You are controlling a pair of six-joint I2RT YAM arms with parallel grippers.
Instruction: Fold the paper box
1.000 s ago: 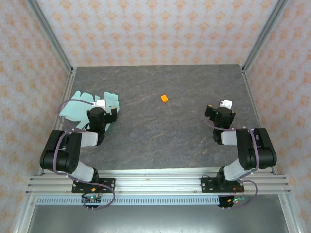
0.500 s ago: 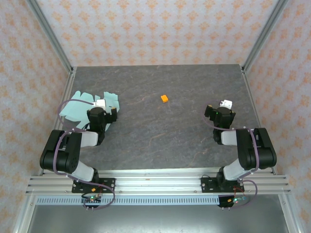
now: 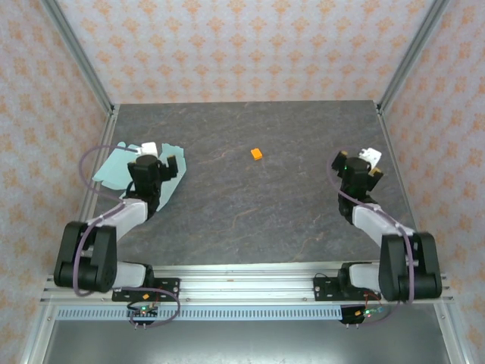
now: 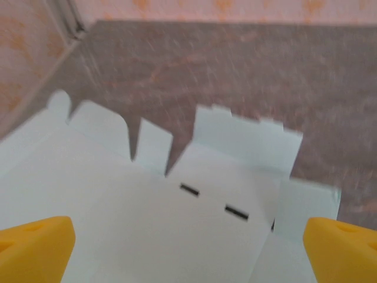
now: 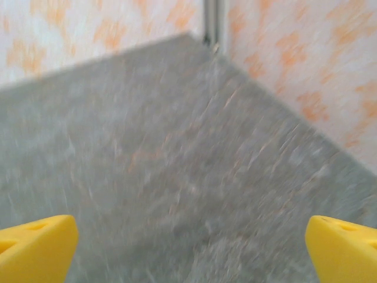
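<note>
The paper box [image 3: 112, 167] lies as a flat pale mint-green die-cut sheet at the left of the table, partly hidden under my left arm. In the left wrist view the paper box [image 4: 147, 206] shows rounded flaps and two short dark slots. My left gripper [image 3: 161, 155] hovers over the sheet, open; its yellow fingertips [image 4: 35, 247] stand wide apart with nothing between them. My right gripper [image 3: 371, 164] is at the right side of the table, open over the bare dark table top [image 5: 177, 177].
A tiny orange cube [image 3: 257, 154] sits near the table's middle, toward the back. Patterned walls with metal corner posts [image 3: 76, 53] close off the left, back and right. The arms' mounting rail [image 3: 242, 288] runs along the near edge.
Both arms have lifted their grippers. The left gripper has moved farther over the sheet, and the right gripper has swung to the right and away. Both stay open.
</note>
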